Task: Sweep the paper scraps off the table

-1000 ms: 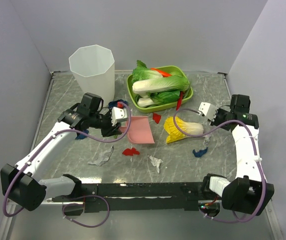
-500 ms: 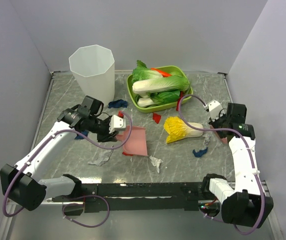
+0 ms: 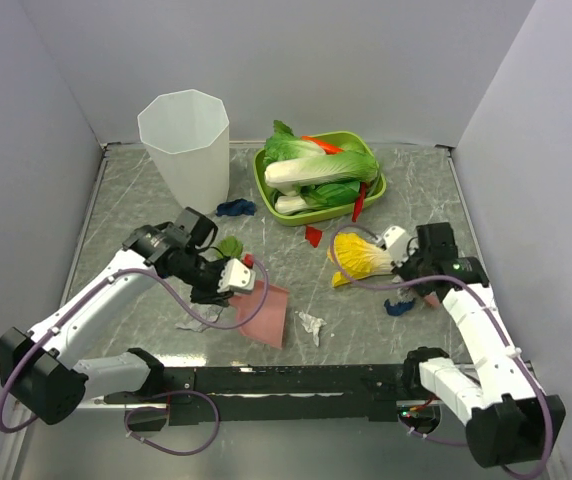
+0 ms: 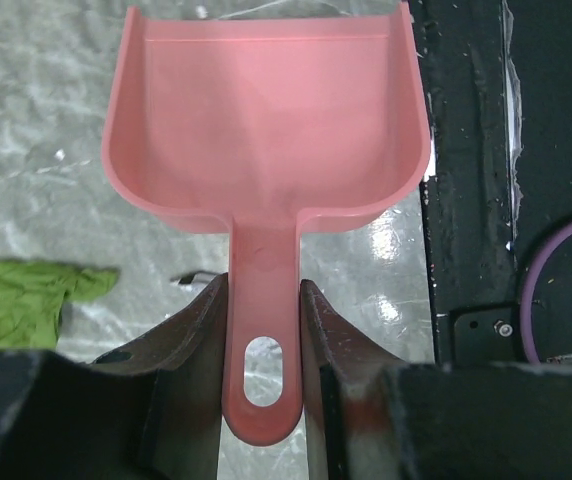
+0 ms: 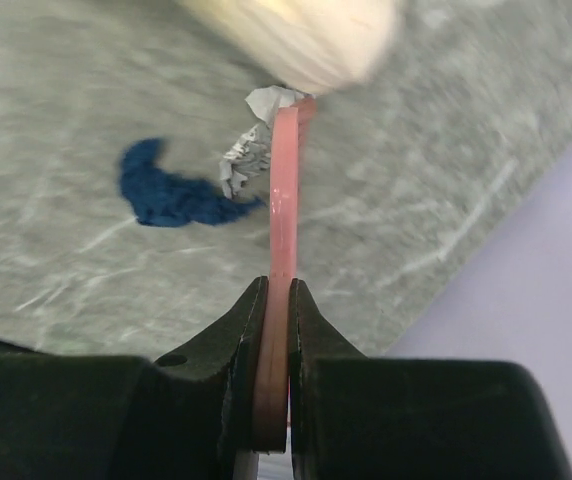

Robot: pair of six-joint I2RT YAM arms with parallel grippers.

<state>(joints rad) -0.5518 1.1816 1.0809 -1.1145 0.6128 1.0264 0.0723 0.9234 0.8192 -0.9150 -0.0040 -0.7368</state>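
My left gripper (image 3: 234,280) is shut on the handle of a pink dustpan (image 3: 267,315), whose mouth points to the right; in the left wrist view (image 4: 263,330) the dustpan (image 4: 266,130) looks empty. My right gripper (image 3: 413,277) is shut on a thin pink flat tool (image 5: 284,200), seen edge-on in the right wrist view (image 5: 276,310). Its tip is beside a dark blue scrap (image 5: 171,190) and a white-grey scrap (image 5: 251,150). On the table (image 3: 416,180) lie a blue scrap (image 3: 398,306), a white-grey scrap (image 3: 311,324), another (image 3: 198,322), a green one (image 3: 230,245), a red one (image 3: 312,236) and a blue one (image 3: 234,208).
A white faceted bin (image 3: 186,140) stands at the back left. A green oval tray (image 3: 262,178) holds toy greens, with a red chilli (image 3: 359,200) at its edge. A yellow-and-white toy cabbage (image 3: 364,255) lies just left of my right gripper. A black rail (image 3: 296,380) runs along the near edge.
My left arm has pulled the dustpan nearer. The red scrap that lay in front of it no longer shows. My right arm has moved left and nearer, down beside the blue scrap.
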